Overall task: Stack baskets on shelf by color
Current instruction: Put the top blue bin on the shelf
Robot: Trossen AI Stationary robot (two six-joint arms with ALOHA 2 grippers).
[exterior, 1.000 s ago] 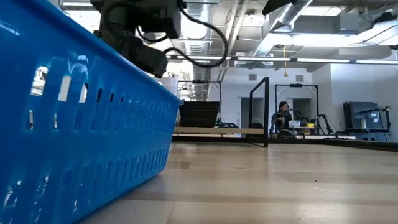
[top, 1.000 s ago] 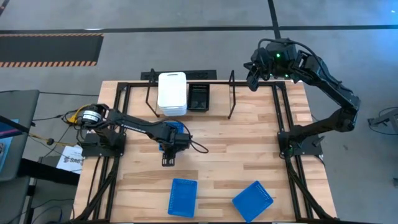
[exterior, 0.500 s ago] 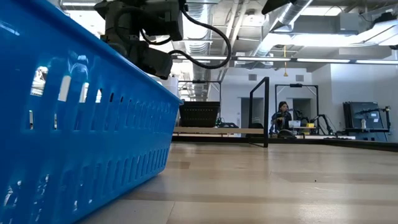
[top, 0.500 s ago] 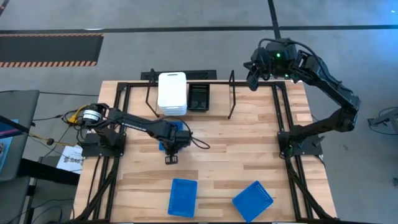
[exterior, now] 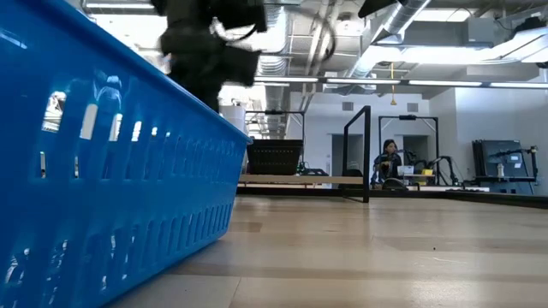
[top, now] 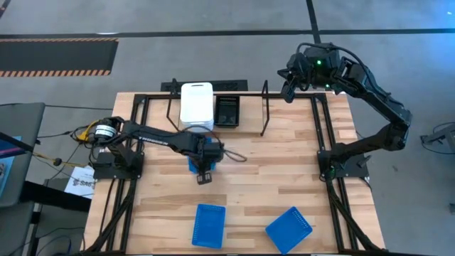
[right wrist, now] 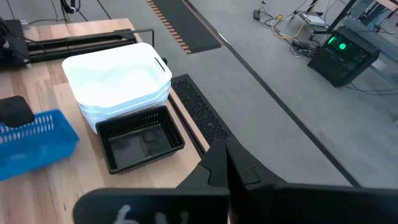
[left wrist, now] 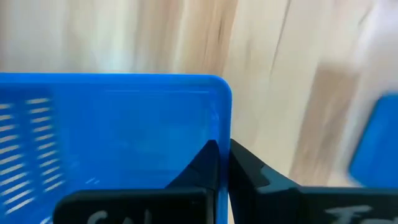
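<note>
Wooden table [top: 284, 178], with the black shelf [top: 264, 107] along its far edge. On the shelf: stacked white baskets [top: 196, 105], a black basket [top: 227, 110] just beside them. In front of the shelf, near the stack — left gripper [top: 202, 174] clamped shut on the rim of a blue basket [top: 193, 163], apparently lifted, though hard to judge. Well apart from the shelf, at the near edge: two more blue baskets [top: 209, 225] [top: 289, 229]. Past the shelf's right end, raised — right gripper [top: 289, 91], shut and empty.
</note>
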